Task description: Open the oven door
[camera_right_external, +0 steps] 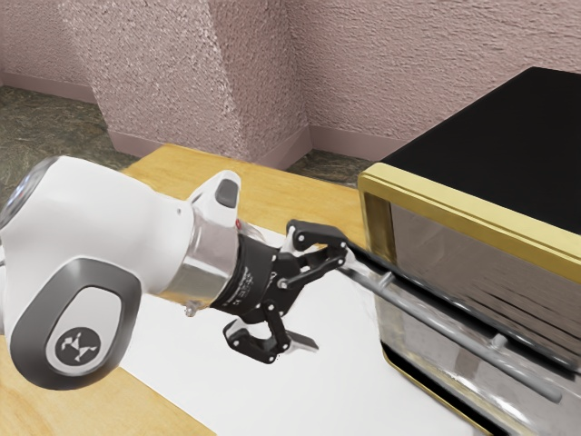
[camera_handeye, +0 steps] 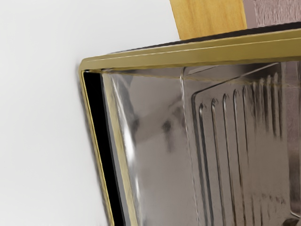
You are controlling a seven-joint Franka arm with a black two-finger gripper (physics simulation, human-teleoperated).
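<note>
In the exterior view, my gripper [camera_right_external: 330, 301] stands open at the oven's front, its fingers wide apart. The upper fingertip is at the near-left end of the grey bar handle [camera_right_external: 445, 329]; whether they touch is unclear. The lower finger hangs free over the white surface. The oven door [camera_right_external: 392, 320] looks tilted outward from the gold-framed oven [camera_right_external: 472, 238], its dark top edge standing off the frame. In the wrist view, the oven's gold frame [camera_handeye: 197, 52] surrounds a grey interior with ribbed walls [camera_handeye: 235, 141].
The oven's black top [camera_right_external: 508, 145] rises at the exterior view's right. Beneath the gripper lies a white surface [camera_right_external: 191, 381] on the wooden table [camera_right_external: 195, 173]. A textured pink wall [camera_right_external: 408, 73] stands behind.
</note>
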